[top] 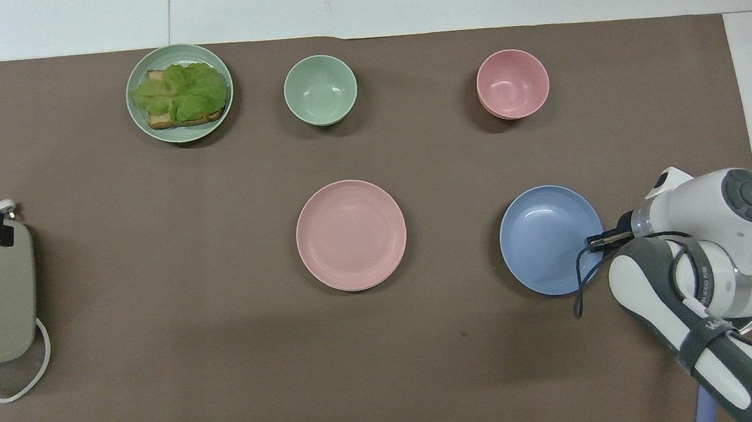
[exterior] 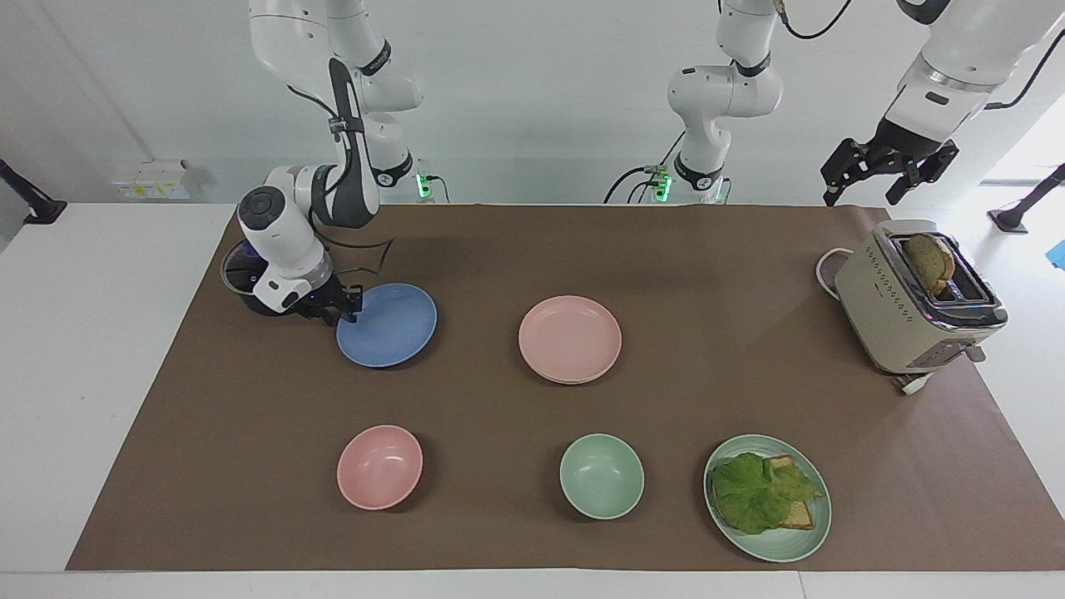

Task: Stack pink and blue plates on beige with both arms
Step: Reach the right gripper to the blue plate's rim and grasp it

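Right pincer [exterior: 348, 304] low at the tabletop's right-arm end, closing on the rim of the round matte blue plate [exterior: 388, 325]. Pale pink plate [exterior: 570, 338] well apart. Left pincer [exterior: 887, 176] waits wide above the beige toaster [exterior: 907, 308].

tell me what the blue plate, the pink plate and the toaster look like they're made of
Blue plate: probably plastic or a fibre composite; matte, evenly coloured, only a soft sheen.
Pink plate: apparently the same material; same shape, same dull finish.
Toaster: beige body, painted metal or plastic, cannot tell which; its top rim around the slots shines like polished metal.
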Robot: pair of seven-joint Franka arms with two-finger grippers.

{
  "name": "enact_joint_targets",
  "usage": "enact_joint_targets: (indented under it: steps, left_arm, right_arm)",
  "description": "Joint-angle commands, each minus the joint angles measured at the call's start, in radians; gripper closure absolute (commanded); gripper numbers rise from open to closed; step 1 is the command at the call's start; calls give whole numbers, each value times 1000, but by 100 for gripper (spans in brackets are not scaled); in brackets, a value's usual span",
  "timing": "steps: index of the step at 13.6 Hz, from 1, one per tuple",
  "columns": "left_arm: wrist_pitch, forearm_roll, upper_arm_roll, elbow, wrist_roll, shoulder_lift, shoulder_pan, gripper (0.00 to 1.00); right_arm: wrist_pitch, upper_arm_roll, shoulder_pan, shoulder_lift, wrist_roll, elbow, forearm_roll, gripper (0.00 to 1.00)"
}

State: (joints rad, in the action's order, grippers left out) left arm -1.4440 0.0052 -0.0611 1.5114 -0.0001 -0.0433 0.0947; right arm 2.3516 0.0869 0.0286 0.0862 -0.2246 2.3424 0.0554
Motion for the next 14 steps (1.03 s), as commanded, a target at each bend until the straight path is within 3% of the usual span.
enact_joint_targets:
  steps: [1,12,14]
  left_arm:
    - [13,9,3,-7,2,-9,-4,0]
    - [13,9,3,-7,2,-9,-4,0]
    - [13,9,3,-7,2,-9,-4,0]
  right_arm:
    - [-5,-7,-9,20,-13,-26,17,100]
    - [-225,-19,-1,-52,-13,-193,18,100]
    - [-247,-50,1,-48,-1,-221,84,100]
